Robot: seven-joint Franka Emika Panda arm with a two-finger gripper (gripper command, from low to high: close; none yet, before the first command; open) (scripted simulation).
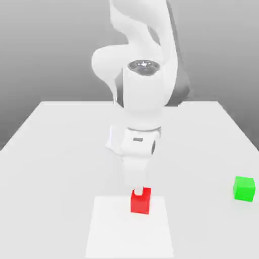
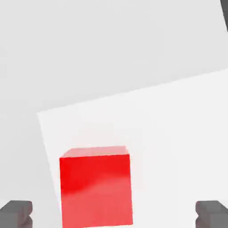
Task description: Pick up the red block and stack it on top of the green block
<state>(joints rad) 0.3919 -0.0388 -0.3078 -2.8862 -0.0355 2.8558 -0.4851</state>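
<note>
exterior view, left of frame: bare white table (image 1: 45, 167), flat and matte, its far edge meeting a plain grey backdrop that fades lighter toward the top. lower centre: a brighter white square mat (image 1: 109, 232) lies on the table, and the red block (image 1: 140, 202) sits on its upper right part, flat on one face. the white arm (image 1: 144, 96) comes down from the upper centre and the gripper (image 1: 137, 191) is right over the block, one pale fingertip showing against the block's top back edge; judged as a straight-down approach so the fingers can drop either side of the cube. right of frame, lower right: the green block (image 1: 244, 188) rests on the bare table, well apart from the red one, top face free, which suits it as the stacking base. hand view, lower left: one dark finger pad (image 2: 17, 213), then the red block (image 2: 95, 189) low in the frame and nearer this pad, then a clear strip of mat, then the second pad at the lower right. the fingers are spread wide, neither touching the cube; nothing is gripped. judgement: the grasp has not yet begun, and the block sits off-centre between the pads, so closing may nudge it sideways.
</note>
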